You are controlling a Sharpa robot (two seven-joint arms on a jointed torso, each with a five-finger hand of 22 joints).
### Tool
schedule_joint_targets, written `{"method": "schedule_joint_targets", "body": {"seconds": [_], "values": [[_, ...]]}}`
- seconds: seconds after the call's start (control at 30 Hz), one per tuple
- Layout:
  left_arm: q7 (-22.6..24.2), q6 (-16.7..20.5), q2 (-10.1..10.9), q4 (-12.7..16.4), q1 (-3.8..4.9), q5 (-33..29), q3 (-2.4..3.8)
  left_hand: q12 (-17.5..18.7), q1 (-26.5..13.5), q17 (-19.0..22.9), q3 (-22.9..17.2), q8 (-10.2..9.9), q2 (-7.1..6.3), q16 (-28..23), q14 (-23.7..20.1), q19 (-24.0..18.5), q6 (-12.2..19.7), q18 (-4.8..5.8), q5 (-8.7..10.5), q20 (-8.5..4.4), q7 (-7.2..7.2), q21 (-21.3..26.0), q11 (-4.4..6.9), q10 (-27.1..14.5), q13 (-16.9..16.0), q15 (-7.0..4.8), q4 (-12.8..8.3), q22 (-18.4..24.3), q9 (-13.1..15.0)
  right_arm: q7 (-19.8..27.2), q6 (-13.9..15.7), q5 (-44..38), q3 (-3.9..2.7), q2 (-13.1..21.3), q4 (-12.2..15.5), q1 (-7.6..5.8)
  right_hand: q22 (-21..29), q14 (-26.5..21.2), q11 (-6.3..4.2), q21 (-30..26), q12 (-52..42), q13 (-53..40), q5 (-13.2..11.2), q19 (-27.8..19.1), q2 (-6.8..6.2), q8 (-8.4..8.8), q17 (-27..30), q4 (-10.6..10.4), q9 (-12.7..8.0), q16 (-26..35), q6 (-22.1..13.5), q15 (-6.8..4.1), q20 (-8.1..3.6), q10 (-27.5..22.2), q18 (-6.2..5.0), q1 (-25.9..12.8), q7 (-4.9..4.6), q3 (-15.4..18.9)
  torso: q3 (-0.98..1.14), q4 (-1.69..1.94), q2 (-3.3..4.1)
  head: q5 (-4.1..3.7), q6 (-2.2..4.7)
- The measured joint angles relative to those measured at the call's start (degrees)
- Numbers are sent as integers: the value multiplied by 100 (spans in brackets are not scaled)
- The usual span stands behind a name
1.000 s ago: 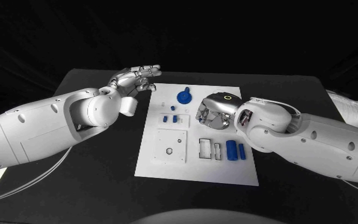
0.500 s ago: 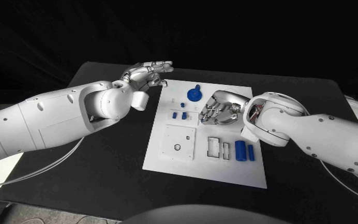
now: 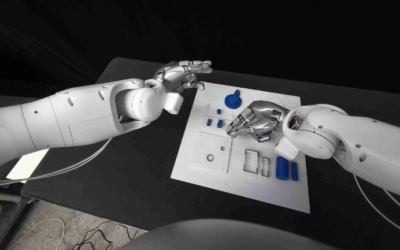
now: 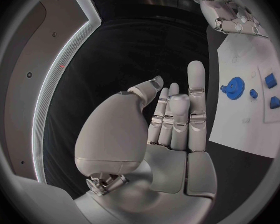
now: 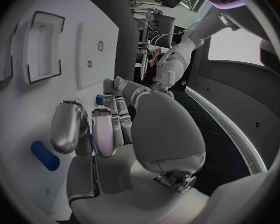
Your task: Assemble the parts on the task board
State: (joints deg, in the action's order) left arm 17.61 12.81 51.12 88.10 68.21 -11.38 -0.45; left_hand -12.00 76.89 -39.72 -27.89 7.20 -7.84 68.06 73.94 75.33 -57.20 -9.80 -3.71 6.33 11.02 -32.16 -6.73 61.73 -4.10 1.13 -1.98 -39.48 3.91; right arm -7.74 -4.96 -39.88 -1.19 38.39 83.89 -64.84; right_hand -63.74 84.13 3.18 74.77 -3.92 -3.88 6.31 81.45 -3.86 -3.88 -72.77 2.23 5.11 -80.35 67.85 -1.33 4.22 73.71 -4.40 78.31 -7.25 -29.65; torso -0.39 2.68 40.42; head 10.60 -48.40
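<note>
The white task board (image 3: 236, 178) lies in the middle of the black table. At its far end sits a blue gear (image 3: 232, 99), with small blue parts (image 3: 215, 122) just nearer. Two blue cylinders (image 3: 288, 168) lie near its right edge. My right hand (image 3: 256, 120) hovers over the board beside the small parts, fingers bent downward with a small blue part held between them. In the right wrist view the right hand (image 5: 109, 124) hangs above the board, with a cylinder (image 5: 45, 155) beside it. My left hand (image 3: 185, 74) is off the board's far left corner; the left hand (image 4: 171, 119) has straight fingers and is empty.
A raised white plate (image 3: 213, 152) with small holes sits on the board's left half. Two rectangular recesses (image 3: 256, 162) lie between it and the cylinders. Bare black table (image 3: 133, 163) spreads left of the board, and its near edge falls off to the floor.
The whole head view has shifted, so the camera moved. Relative to the board, the left hand keeps about the same place and posture, but the right hand has moved a little across and up.
</note>
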Motion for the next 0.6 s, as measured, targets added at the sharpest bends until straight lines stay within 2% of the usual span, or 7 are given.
{"method": "schedule_joint_targets", "body": {"seconds": [0.47,0.6], "values": [[-6,20,-2,28,1,0,0,1,0,9,16,0,0,0,0,0,0,0,0,0,0,0,0,0,0,0,-16,0,0,-149,-466,748,58,-184,-186,-40,5,0,2,0,11,0,1,0,9,15,17,16,-4,0,-1,0,0,-2,1,-38,0,17,-2,-9,2,243,-142],[-7,26,-4,34,2,0,0,-22,0,9,16,0,0,0,0,0,12,-1,0,0,12,0,12,-12,0,0,-16,0,0,-257,-539,768,74,-208,-204,-57,5,0,11,0,22,0,1,0,9,21,17,15,-6,0,-1,0,0,-11,0,-38,0,17,1,-9,2,276,-154]]}}
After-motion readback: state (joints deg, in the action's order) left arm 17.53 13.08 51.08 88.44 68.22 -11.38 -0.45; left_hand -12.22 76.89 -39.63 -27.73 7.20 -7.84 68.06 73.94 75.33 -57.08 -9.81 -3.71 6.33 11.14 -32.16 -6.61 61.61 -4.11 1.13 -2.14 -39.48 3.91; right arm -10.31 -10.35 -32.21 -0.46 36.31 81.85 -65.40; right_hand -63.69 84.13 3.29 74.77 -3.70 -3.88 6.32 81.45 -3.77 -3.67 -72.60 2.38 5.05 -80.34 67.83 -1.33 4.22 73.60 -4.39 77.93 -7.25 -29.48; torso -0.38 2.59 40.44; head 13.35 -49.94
